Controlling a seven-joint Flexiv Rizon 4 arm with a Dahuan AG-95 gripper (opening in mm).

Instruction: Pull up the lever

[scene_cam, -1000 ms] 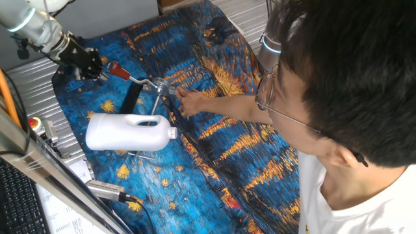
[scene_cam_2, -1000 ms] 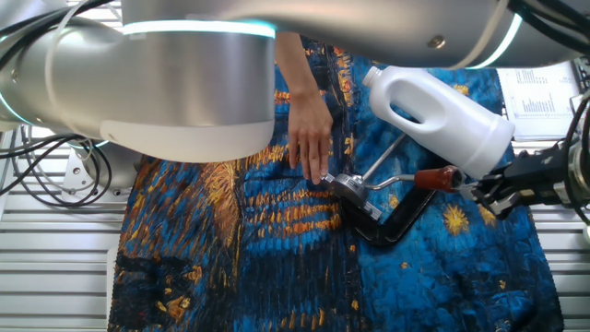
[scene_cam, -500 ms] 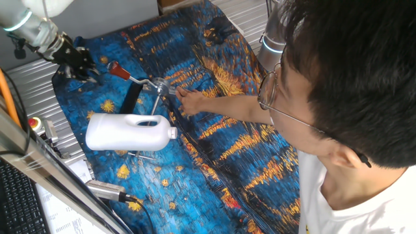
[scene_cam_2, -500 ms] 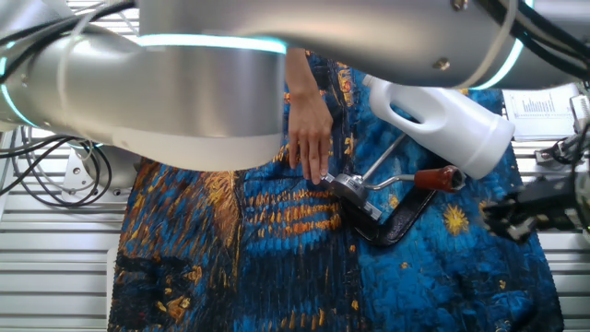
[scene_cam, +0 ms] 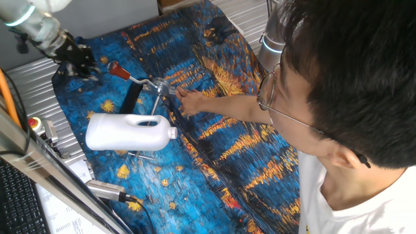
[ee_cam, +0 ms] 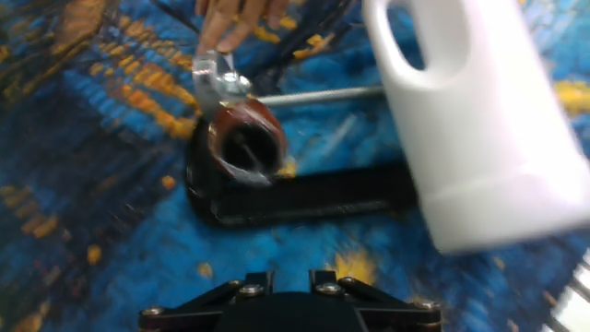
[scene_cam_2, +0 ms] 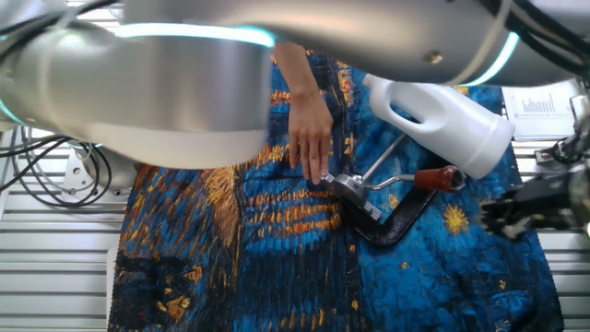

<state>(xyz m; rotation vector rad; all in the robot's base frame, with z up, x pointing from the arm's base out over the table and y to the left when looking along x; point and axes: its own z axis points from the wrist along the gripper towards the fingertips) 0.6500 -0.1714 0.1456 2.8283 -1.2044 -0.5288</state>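
One fixed view, left to right. Gripper (scene_cam: pixel 77 60) at about 10 o'clock in frame, apart from the lever (scene_cam: pixel 135 79); nothing between its fingers. The fingers are too small and dark here to say whether they stand apart or together. Lever's red-brown tip (scene_cam: pixel 118 70) points toward the gripper, about 10 o'clock from the metal clamp (scene_cam: pixel 159 86). White jug (scene_cam: pixel 130 132) lies on its side at 6 o'clock from the clamp, on the blue patterned cloth (scene_cam: pixel 214 130). A person's hand (scene_cam: pixel 190 102) rests at the clamp, at its 4 o'clock.

Progress (judgement): the lever rod stands raised off the black base (scene_cam: pixel 132 96), slanting up from the hinge, and the gripper is clear of it. Either the pull is done and the arm is off it, or the grasp is not yet made; these frames alone do not settle which.

View differences. The other fixed view shows the rod's slant best: tip (scene_cam_2: pixel 439 178) sits above the black base (scene_cam_2: pixel 398 221), gripper (scene_cam_2: pixel 516 214) at 3 o'clock, blurred, with the arm's housing (scene_cam_2: pixel 184 83) covering the top of frame. Hand view looks almost straight down the tip (ee_cam: pixel 244 143), with the jug (ee_cam: pixel 479 120) just beside it at 2 o'clock; the two black fingertips show at the bottom edge, with a small gap between them.
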